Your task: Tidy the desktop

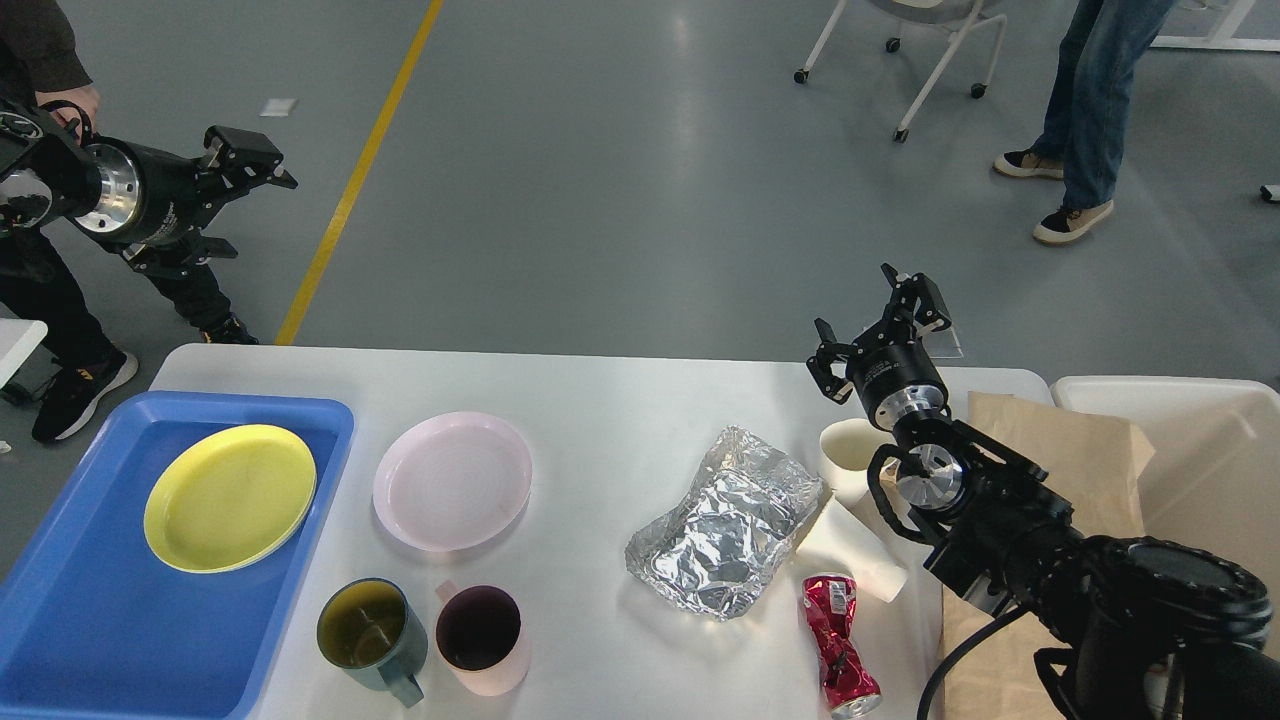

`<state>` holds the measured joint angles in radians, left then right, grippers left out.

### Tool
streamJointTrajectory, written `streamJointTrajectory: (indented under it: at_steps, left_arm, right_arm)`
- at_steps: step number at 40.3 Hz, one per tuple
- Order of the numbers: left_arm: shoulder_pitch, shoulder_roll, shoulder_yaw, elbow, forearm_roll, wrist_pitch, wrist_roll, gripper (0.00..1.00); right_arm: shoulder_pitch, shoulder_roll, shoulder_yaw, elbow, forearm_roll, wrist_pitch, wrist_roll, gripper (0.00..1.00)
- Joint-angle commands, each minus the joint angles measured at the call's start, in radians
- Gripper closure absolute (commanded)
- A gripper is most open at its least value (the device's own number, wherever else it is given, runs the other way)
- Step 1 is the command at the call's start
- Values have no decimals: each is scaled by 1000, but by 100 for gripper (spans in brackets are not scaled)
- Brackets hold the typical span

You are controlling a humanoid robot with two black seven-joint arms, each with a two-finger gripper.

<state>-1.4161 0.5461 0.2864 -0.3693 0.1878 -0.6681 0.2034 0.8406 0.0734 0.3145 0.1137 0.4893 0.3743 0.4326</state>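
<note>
The white counter runs lengthwise nine to three o'clock. Left jaws, spread, hang beyond its ten o'clock corner; right jaws, spread, above its two o'clock edge.

The bench had a smooth, matt white top. Near its left edge a glossy blue plastic tray carried a smooth yellow plate, with a satin pink plate beside it. Toward the front edge stood 2 glazed-looking mugs, a dark green mug and a pink mug. Crinkled, shiny metal foil lay near 2 matt paper cups, a crushed glossy red can and dull brown paper at the right edge.
</note>
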Motion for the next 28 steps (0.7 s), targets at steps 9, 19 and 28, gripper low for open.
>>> streamJointTrajectory:
  at_steps: [9, 19, 28]
  left_arm:
    - [-30, 34, 28, -75, 12, -54, 16, 0]
    - [-38, 48, 25, -135, 2, -251, 14, 0]
    - [-29, 35, 34, -169, 16, -292, 21, 0]
  right_arm:
    - [0, -1, 0, 0, 0, 0, 0, 0]
    - [0, 0, 0, 0, 0, 0, 0, 0]
    - [0, 0, 0, 0, 0, 0, 0, 0]
